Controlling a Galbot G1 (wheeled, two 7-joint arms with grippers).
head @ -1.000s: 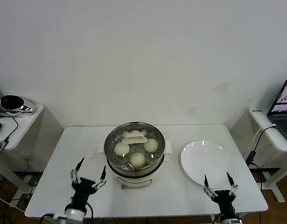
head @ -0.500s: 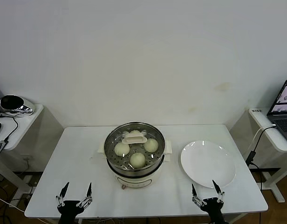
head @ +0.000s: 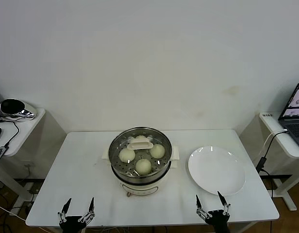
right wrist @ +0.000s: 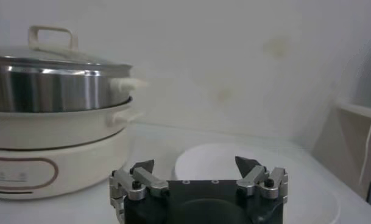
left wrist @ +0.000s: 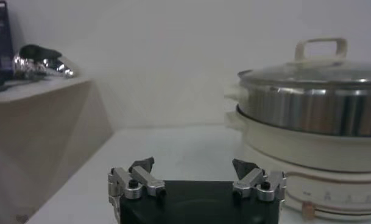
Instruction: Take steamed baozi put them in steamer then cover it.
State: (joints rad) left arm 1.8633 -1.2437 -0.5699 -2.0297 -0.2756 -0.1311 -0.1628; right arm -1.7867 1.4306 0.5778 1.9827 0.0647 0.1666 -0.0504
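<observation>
The steamer stands mid-table, a shiny steel pot on a cream base. The cover sits on it, glass with a cream handle. Four baozi show through the glass: one on the left, one on the right, one in front, one at the back. My left gripper is open and empty at the table's front edge, left of the pot. My right gripper is open and empty at the front edge, just before the plate. The left wrist view shows the left gripper beside the covered steamer. In the right wrist view the right gripper faces the plate.
An empty white plate lies right of the pot, and also shows in the right wrist view. A side table with a silver object stands at the left. A laptop sits on a desk at the right.
Both grippers have drawn back from beside the pot and plate toward the table's front edge, still open. Steamer, cover and plate have not moved.
</observation>
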